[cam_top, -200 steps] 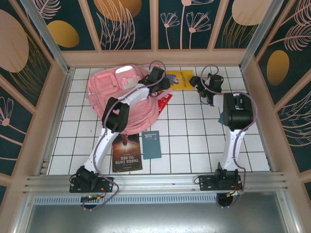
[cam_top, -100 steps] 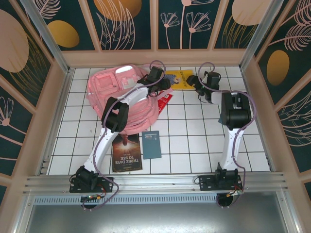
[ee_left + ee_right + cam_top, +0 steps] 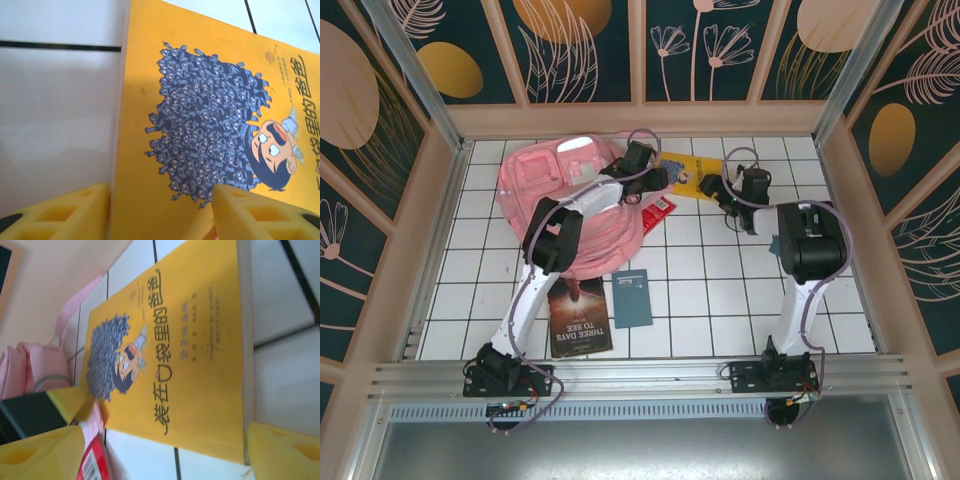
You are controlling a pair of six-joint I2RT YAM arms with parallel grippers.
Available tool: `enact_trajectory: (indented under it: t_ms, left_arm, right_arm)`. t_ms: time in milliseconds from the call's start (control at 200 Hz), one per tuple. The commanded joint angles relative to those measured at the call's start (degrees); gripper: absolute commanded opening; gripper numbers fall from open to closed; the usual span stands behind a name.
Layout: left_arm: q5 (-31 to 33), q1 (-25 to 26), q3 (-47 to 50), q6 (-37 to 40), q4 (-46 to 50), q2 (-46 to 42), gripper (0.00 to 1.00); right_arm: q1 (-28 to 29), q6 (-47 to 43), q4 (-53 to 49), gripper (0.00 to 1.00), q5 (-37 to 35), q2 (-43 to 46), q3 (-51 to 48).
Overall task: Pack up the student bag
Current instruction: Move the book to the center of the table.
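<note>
Book-loading step, and the yellow book [image 3: 692,162] is the one in play. It lies on the far tiles just right of the pink backpack [image 3: 555,178], which sprawls at the far left of the table [image 3: 720,300] under my left arm.

My left gripper [image 3: 160,191] is about half open, with the book's corner between its jaws. Whether it actually bites, I can't tell. My right gripper [image 3: 165,432] gapes wide at the opposite edge, holding nothing.

Next move, I reckon: get a firm pinch on that thin edge, keep it flat on the tiles and shift it right toward the centre. The cover looks slick and lies flat, so it could slip.

From overhead I get the layout: bag, both arms converging, a dark book [image 3: 580,315] and a blue booklet [image 3: 632,297] waiting near my bases. The right wrist camera adds the close detail: one of the left gripper's fingers [image 3: 62,399] at the book's corner, a red packet [image 3: 95,465] beside it. The bag's opening I can't make out.
</note>
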State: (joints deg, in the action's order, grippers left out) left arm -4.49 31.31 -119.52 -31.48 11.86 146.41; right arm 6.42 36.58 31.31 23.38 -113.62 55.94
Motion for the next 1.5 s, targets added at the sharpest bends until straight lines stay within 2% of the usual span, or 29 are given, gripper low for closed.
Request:
enact_trajectory:
  t_ms: [0, 165, 455, 856, 951, 1086, 1166, 1326, 1496]
  left_arm:
    - [-6.18, 3.57, 6.68, -0.57, 3.09, -4.14, 0.56]
    - [-7.61, 4.61, 15.02, -1.39, -0.55, -10.16, 0.56]
    - [-7.15, 7.43, 22.67, -1.21, -2.27, -14.94, 0.56]
    - [-8.68, 8.70, 16.27, -0.23, 0.70, -10.93, 0.57]
    - [-6.40, 8.72, 16.11, -0.23, 1.39, -11.31, 0.60]
    - [-2.19, 8.71, 16.29, 0.45, 2.93, -14.10, 0.67]
    - [0.23, 8.72, 16.97, 0.53, 3.82, -16.68, 0.69]
    - [5.41, 8.68, 21.31, -0.21, 3.74, -23.27, 0.74]
    - [10.34, 8.71, 29.12, -2.06, 2.32, -31.11, 0.75]
  right_arm:
    - [3.25, 3.53, -1.21, 0.84, 4.00, 4.80, -5.54]
    - [4.65, 4.71, -1.57, 0.83, 2.85, 13.29, -12.06]
    - [8.19, 7.13, -0.64, 0.83, -0.56, 24.48, -24.30]
    - [16.42, 12.52, -0.05, 0.83, -4.74, 36.46, -35.54]
    - [18.21, 12.36, -2.73, 0.83, -6.30, 40.05, -37.08]
    - [17.29, 8.29, -12.00, 0.86, -11.10, 44.48, -36.09]
    - [15.02, 6.83, -15.23, 0.86, -11.46, 46.53, -35.42]
    - [10.07, 4.04, -18.29, 0.88, -11.21, 48.81, -33.97]
    - [9.14, 1.49, -19.63, 0.88, -11.17, 47.25, -30.89]
